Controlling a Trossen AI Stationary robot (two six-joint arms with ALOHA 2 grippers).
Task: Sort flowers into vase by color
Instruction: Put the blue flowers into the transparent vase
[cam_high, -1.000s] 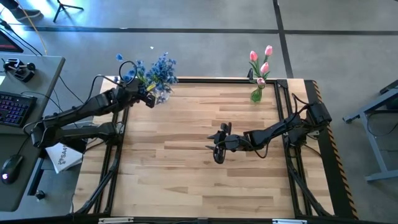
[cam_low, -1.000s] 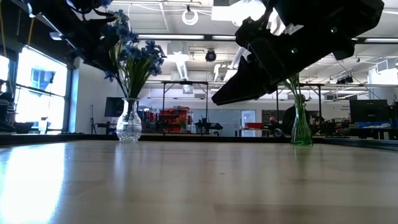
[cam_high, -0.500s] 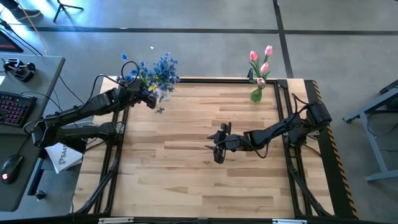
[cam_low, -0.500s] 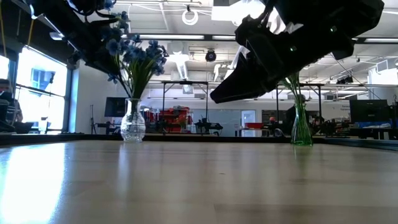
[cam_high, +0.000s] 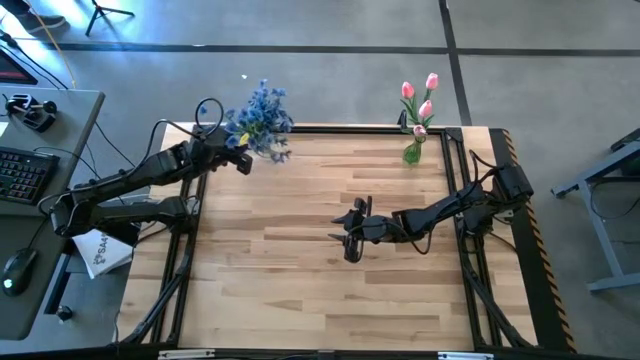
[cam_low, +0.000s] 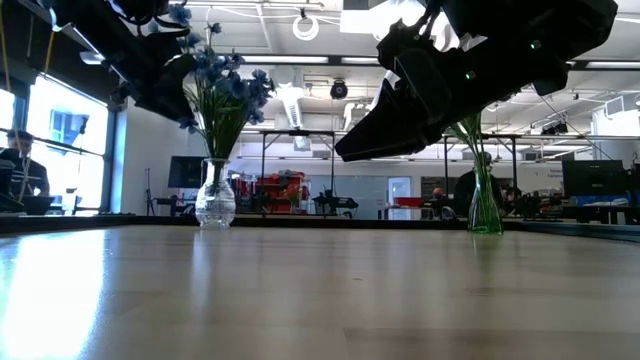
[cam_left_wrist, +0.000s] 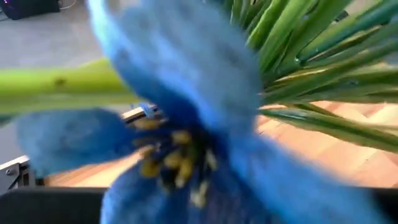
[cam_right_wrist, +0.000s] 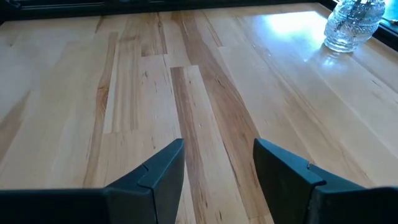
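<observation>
Left wrist view: fingers behind blue blossom (cam_left_wrist: 186, 124)

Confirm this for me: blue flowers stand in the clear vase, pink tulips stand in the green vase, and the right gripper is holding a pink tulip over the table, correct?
Not quite. The right gripper holds nothing: the right wrist view shows its fingers apart with only bare table between them. The blue flowers in the clear vase and the pink tulips in the green vase are right.

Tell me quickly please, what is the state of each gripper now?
Left gripper: beside the blue flowers; cannot tell.
Right gripper: open, holding nothing, above the table.
</observation>
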